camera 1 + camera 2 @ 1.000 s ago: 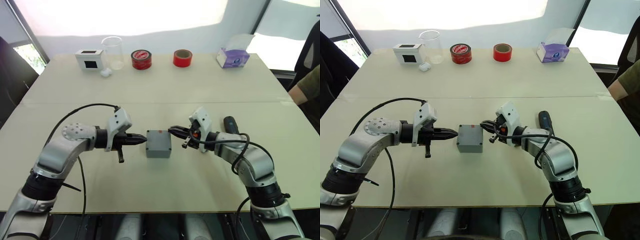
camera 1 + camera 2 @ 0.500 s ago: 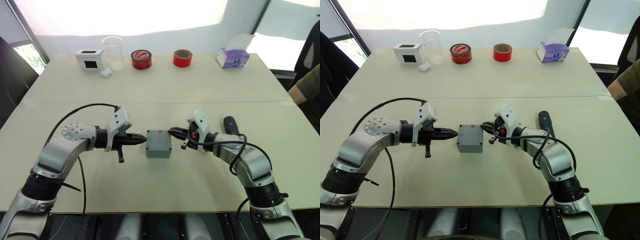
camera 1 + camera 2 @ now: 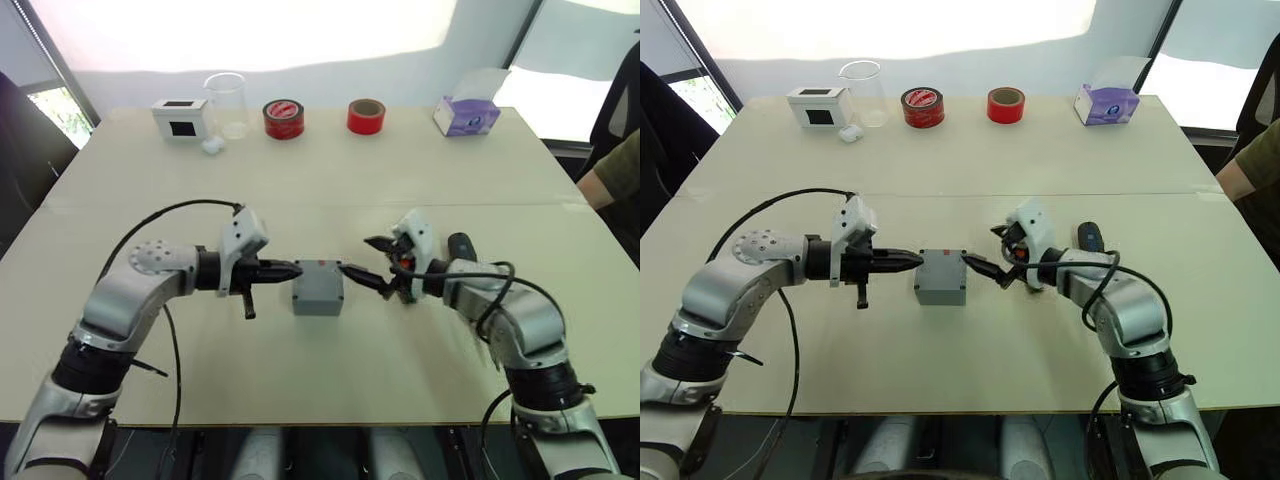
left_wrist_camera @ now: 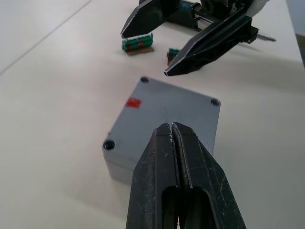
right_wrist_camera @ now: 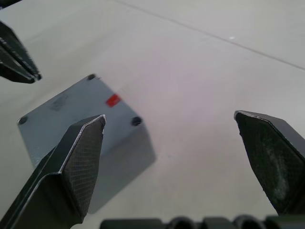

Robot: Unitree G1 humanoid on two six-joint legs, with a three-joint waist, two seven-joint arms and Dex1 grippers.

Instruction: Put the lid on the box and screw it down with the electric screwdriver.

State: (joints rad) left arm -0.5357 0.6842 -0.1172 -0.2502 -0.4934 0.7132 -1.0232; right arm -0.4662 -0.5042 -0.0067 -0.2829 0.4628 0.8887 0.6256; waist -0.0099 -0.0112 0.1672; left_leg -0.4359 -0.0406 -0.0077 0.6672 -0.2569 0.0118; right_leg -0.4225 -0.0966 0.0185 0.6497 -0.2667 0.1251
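The grey box [image 3: 318, 287] sits mid-table with the lid [image 4: 167, 110] lying flat on it; the top shows corner holes and a small red mark [image 4: 133, 102]. My left gripper [image 3: 296, 268] is shut and empty, its tip hovering over the lid's left edge. My right gripper [image 3: 356, 254] stands open just right of the box, one finger [image 5: 82, 143] low beside it, holding nothing. The black electric screwdriver [image 3: 459, 246] lies on the table behind my right forearm.
Two small green pieces [image 4: 138, 44] lie near the right gripper. Along the far edge stand a white box with a black window [image 3: 179, 117], a clear beaker [image 3: 227, 103], two red tape rolls [image 3: 283, 118] and a tissue box [image 3: 466, 115]. A person's arm [image 3: 612, 170] is at the right.
My right gripper has opened wide beside the box. My left gripper, still shut, has edged right to hover over the lid's edge.
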